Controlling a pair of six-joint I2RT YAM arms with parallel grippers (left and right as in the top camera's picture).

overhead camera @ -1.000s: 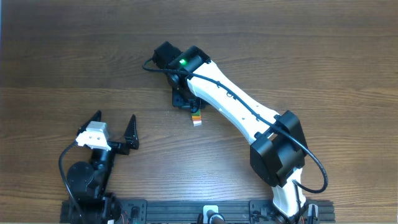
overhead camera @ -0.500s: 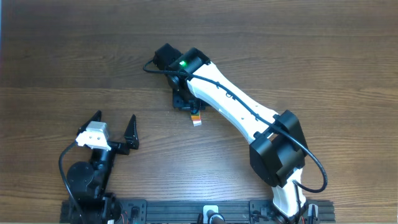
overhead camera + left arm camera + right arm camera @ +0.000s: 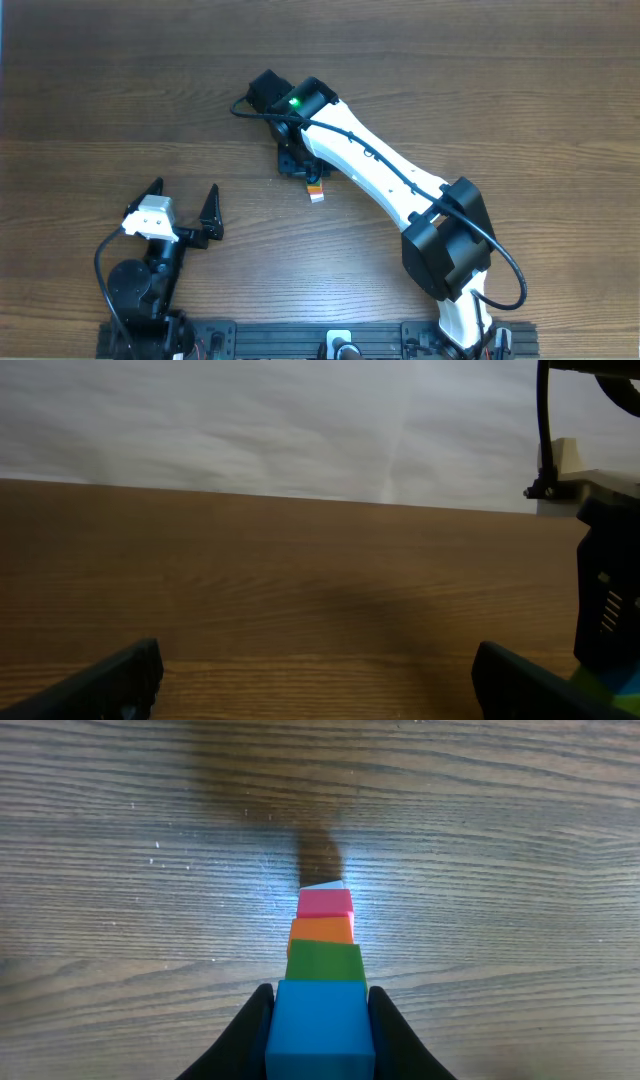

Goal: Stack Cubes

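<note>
Right wrist view, bottom centre: right gripper [image 3: 320,1000] clamped on blue cube [image 3: 320,1028] atop green, orange, pink stack [image 3: 323,935], likely steadying alignment. Top view, lower left: left gripper [image 3: 184,188] idle, jaws apart.

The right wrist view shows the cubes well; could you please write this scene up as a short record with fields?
Order from top: blue cube, green cube, orange cube, pink cube
Right gripper: jaws closed on the blue cube
Left gripper: jaws open, holding nothing, well away from the cubes
Surface: wooden table
</note>
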